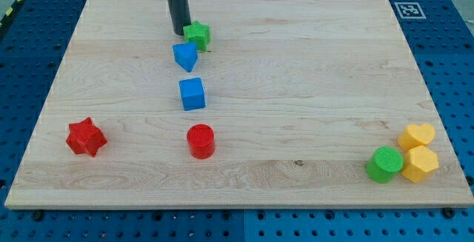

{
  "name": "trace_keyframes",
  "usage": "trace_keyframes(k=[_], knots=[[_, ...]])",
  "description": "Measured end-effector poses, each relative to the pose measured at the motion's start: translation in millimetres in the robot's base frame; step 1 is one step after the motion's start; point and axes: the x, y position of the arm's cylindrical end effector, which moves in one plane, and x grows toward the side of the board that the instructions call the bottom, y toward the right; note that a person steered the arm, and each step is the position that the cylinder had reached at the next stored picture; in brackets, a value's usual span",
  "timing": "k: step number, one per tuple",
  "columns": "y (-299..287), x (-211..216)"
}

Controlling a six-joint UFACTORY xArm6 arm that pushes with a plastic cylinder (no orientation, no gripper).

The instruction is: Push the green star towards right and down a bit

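My tip touches the green star on its left.

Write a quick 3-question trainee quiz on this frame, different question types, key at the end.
1. True or false: my tip sits just to the view's left of the green star.
2. Multiple choice: which block lies directly below the blue cube in the view? A) red star B) red cylinder C) green cylinder
3. Fill in: the two yellow blocks and the green cylinder cluster near the board's bottom ____ corner in the view.

Key: 1 true; 2 B; 3 right.
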Motion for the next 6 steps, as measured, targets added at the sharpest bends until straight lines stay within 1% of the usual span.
trace_keyframes(k=[1, 2, 3, 4, 5, 6], knots=[[29.7, 1.1], [27.3, 7.7], [-28.3, 7.7], [-21.7, 14.3], [14.7, 28.4], [31.9, 43.8]])
